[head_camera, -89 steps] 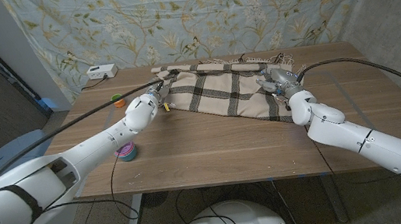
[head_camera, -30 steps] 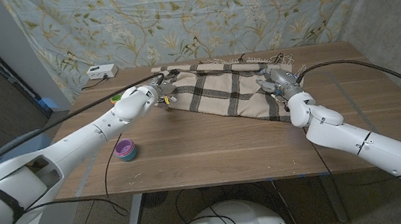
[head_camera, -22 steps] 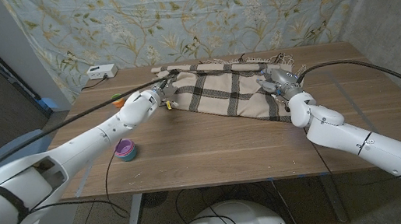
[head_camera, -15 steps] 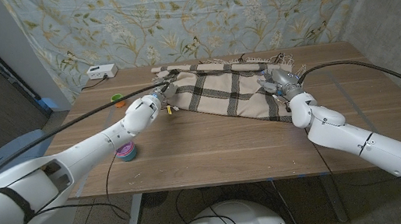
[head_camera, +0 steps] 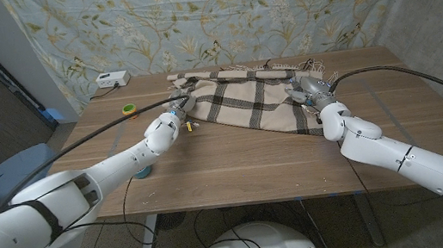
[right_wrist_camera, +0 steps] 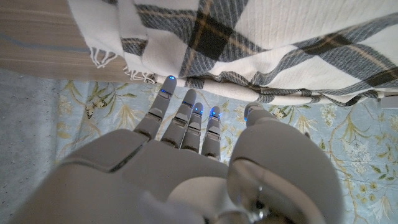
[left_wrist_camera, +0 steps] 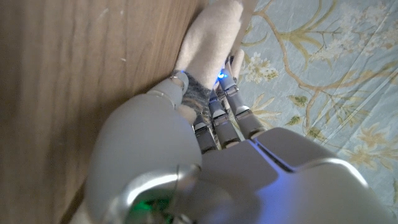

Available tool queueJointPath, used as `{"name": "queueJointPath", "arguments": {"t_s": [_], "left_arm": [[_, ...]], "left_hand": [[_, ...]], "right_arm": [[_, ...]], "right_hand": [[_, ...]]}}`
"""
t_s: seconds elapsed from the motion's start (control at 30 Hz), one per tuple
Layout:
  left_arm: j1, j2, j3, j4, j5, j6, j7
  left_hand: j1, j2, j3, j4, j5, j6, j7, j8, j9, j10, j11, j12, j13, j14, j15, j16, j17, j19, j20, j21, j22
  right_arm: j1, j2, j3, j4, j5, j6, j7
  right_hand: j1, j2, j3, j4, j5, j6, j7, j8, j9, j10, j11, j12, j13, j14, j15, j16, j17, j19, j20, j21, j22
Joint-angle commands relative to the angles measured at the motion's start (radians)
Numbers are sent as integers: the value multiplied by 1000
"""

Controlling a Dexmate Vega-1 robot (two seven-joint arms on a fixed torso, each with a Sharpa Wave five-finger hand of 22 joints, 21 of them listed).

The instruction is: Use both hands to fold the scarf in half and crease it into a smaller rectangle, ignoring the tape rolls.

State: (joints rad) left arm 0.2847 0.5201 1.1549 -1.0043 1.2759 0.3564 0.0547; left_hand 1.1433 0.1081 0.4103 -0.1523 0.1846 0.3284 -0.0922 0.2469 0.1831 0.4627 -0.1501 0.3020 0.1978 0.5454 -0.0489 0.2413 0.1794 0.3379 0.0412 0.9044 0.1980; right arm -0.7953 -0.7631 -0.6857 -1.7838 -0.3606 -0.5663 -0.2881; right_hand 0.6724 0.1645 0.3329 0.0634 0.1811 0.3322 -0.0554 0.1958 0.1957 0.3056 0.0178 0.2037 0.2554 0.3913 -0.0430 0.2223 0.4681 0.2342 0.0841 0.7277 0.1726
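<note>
Counter, brown wood, carries the cream-and-grey plaid scarf at its far middle. Left robot hand is closing on the scarf's left corner. Right robot hand hovers released over its right edge.

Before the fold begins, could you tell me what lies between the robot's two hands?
In the head view, the plaid scarf spans the stretch between the left hand and the right hand.

No legible text, label, brand, number or sign appears in any view. The small white box at the table's far left corner carries dark markings, but they are too small to be read.
</note>
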Motion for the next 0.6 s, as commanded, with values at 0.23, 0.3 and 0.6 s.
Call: {"name": "queueJointPath", "arguments": {"t_s": [0.23, 0.3, 0.6], "left_arm": [[-89, -47, 106, 115, -204, -73, 13], [-84, -34, 116, 102, -187, -49, 73], [-87, 15, 134, 66, -139, -23, 263]], "left_hand": [[88, 77, 53, -9, -7, 608, 6, 130, 27, 494, -42, 147, 86, 472, -188, 257, 190, 91, -32, 252, 38], [98, 80, 56, -4, -10, 617, 6, 131, 30, 501, -39, 154, 107, 495, -186, 281, 223, 102, -37, 283, 41], [112, 72, 61, -2, -12, 665, -6, 151, 39, 513, -45, 169, 154, 510, -186, 308, 280, 107, -54, 337, 42]], "right_arm": [[28, 4, -17, 7, -7, -29, 45], [45, 7, -29, 26, 1, -27, 74], [124, 37, -102, 126, 17, 40, 189]], "right_hand": [[-15, -6, 7, -3, 1, 6, 6, 4, 0, -3, -1, -1, -3, -27, -6, -4, -3, 3, -2, -13, 1], [-34, -11, 3, 0, 0, 3, 0, 2, 0, -25, -4, -8, -7, -73, -7, -19, -11, -16, -5, -30, 1], [-180, -8, -44, 69, 7, -17, -38, -2, 2, -129, -8, -17, -25, -247, 0, -36, -44, -127, -14, -117, 0]]}}
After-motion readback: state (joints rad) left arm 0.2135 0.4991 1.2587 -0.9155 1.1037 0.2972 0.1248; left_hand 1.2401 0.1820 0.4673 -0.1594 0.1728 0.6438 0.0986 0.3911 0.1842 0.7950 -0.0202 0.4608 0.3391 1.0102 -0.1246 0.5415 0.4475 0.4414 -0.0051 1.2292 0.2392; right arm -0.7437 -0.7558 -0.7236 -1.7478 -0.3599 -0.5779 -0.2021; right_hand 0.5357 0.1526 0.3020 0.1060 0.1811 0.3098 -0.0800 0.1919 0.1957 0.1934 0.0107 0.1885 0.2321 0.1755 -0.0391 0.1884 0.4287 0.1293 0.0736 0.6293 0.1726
